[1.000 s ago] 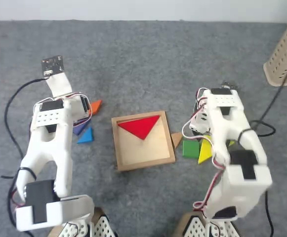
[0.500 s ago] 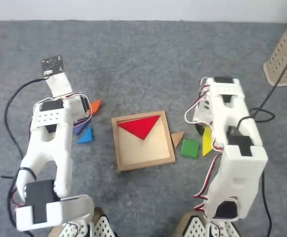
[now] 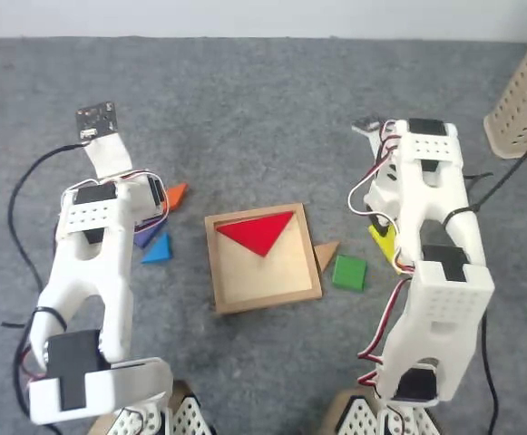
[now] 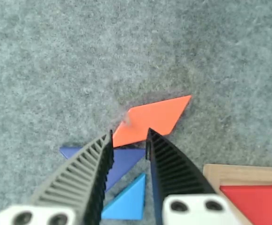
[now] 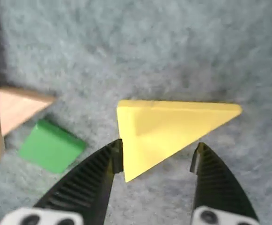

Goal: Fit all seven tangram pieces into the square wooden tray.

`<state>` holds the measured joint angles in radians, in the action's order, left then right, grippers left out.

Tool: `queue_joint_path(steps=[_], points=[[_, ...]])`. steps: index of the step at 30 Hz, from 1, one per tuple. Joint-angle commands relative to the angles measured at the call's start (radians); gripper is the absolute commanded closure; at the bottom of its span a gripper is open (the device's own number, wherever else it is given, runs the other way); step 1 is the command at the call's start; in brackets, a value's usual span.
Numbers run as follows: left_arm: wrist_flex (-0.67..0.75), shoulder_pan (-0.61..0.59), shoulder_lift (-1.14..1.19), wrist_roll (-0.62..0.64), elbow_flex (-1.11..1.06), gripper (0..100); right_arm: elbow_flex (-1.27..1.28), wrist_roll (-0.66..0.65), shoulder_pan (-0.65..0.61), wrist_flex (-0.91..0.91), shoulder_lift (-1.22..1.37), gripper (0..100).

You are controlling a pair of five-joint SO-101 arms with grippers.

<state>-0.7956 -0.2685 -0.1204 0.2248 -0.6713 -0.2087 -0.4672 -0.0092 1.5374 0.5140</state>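
Seven tangram pieces are counted: five triangles, one square, one parallelogram. The five are a red triangle [image 3: 256, 232], a yellow triangle [image 5: 166, 129], a dark blue triangle [image 4: 124, 161], a light blue triangle [image 3: 158, 249] and a tan triangle [image 3: 325, 254]. The one square is the green square [image 3: 349, 272], and the one parallelogram is the orange parallelogram [image 4: 150, 119]. There is one wooden tray [image 3: 268, 299] — one piece inside it, six outside. Two arms stand at the bench [image 3: 263, 109] — the left arm [image 3: 91, 263] and the right arm [image 3: 431, 254]. One perforated basket [image 3: 526, 100] stands at its edge.

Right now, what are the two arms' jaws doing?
Left gripper: jaws open, holding nothing.
Right gripper: jaws part open around the yellow triangle.
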Motion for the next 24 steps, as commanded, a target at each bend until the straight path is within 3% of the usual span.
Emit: queue_joint_path(steps=[1, 11, 24], points=[[0.021, 0.003, -0.057, 0.005, 0.031, 89, -0.055, 0.137, -0.008, -0.016, -0.065, 77.2], [0.021, 0.002, -0.057, 0.005, 0.033, 89, -0.055, 0.559, -0.082, -0.136, -0.016, 67.3], [0.023, 0.003, -0.057, 0.005, 0.033, 89, -0.055, 0.54, -0.039, -0.133, 0.101, 69.8]])
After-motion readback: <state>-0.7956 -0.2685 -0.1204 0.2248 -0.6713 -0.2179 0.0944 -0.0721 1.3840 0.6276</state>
